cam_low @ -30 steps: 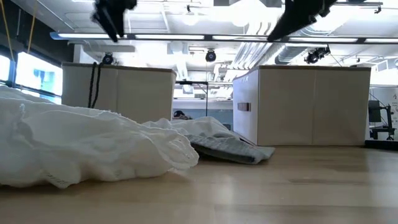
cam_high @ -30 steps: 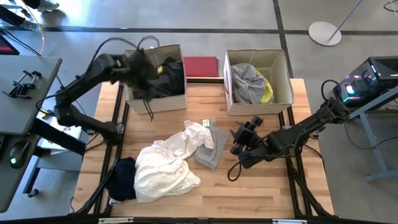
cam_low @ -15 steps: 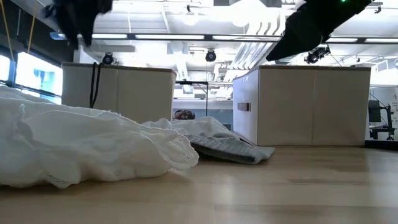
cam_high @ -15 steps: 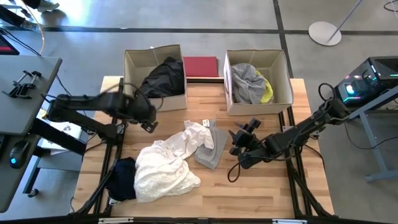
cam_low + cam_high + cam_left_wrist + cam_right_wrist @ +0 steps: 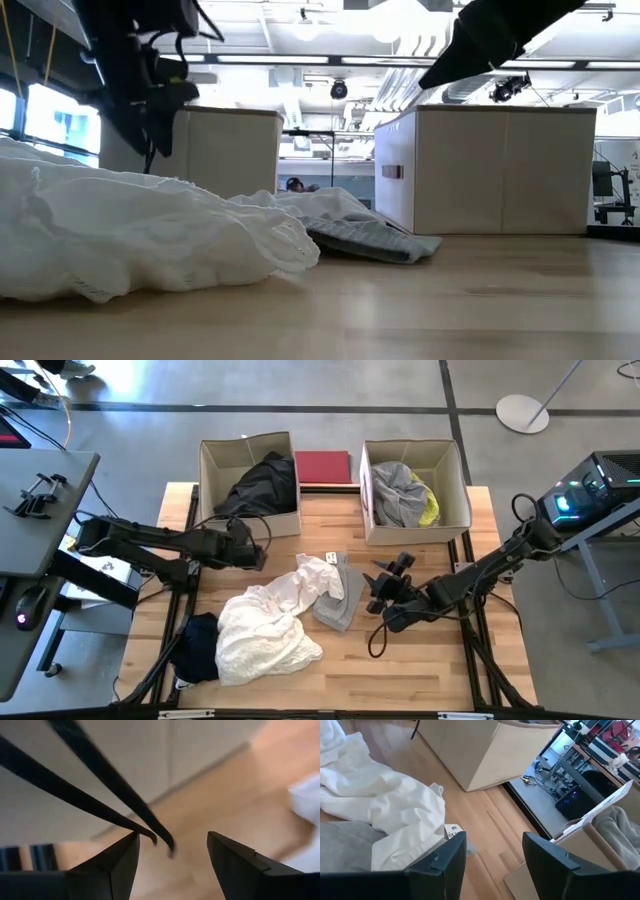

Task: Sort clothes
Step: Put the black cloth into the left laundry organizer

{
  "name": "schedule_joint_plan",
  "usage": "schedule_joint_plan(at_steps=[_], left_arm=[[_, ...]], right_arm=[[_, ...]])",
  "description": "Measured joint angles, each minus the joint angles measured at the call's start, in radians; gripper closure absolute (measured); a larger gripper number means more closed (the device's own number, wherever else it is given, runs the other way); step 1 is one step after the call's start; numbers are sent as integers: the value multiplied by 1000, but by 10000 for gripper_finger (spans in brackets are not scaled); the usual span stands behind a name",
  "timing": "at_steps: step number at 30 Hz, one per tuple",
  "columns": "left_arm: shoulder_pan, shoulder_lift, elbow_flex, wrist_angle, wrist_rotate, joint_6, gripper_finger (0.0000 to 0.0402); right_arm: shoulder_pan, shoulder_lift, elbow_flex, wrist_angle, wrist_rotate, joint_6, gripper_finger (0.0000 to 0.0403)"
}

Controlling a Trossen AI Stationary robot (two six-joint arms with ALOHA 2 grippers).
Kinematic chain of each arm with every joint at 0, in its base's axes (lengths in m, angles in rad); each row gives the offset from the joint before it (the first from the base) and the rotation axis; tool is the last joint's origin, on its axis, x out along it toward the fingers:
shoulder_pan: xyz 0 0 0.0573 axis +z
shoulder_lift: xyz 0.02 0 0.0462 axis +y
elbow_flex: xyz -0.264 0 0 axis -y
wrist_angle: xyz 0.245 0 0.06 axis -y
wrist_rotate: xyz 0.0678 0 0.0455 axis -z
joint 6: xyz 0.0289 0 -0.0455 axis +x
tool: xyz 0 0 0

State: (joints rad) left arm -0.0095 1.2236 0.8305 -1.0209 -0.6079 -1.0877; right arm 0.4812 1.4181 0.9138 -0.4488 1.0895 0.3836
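A white garment (image 5: 268,622) lies bunched on the table, one end over a grey garment (image 5: 338,605). A dark navy garment (image 5: 198,645) lies at its left. A black garment (image 5: 262,482) lies in the left box (image 5: 215,515), and its cords (image 5: 100,802) hang down the box's near wall. Grey and yellow garments (image 5: 402,495) lie in the right box (image 5: 455,490). My left gripper (image 5: 260,550) is open and empty in front of the left box, low over the table (image 5: 172,840). My right gripper (image 5: 376,588) is open and empty just right of the grey garment (image 5: 492,852).
A flat dark-red rectangle (image 5: 322,465) lies between the two boxes at the far edge. Bare wood shows along the table's near right part (image 5: 420,670) and between the boxes and the pile. In the low view the white garment (image 5: 130,235) fills the left foreground.
My left gripper has come away from above the left box, gone toward the table's near edge and down, and now stands low in front of the box. The black garment lies still in the box. The pile on the table has not moved.
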Motion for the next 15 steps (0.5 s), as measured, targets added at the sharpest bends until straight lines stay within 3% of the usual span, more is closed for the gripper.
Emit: schedule_joint_plan(at_steps=[6,15], left_arm=[[4,-1,-12,3,-64,48,211],[4,-1,-12,-9,-133,159,362]], right_arm=[[0,0,0,12,-2,0,222],[-1,0,0,54,-3,-22,222]])
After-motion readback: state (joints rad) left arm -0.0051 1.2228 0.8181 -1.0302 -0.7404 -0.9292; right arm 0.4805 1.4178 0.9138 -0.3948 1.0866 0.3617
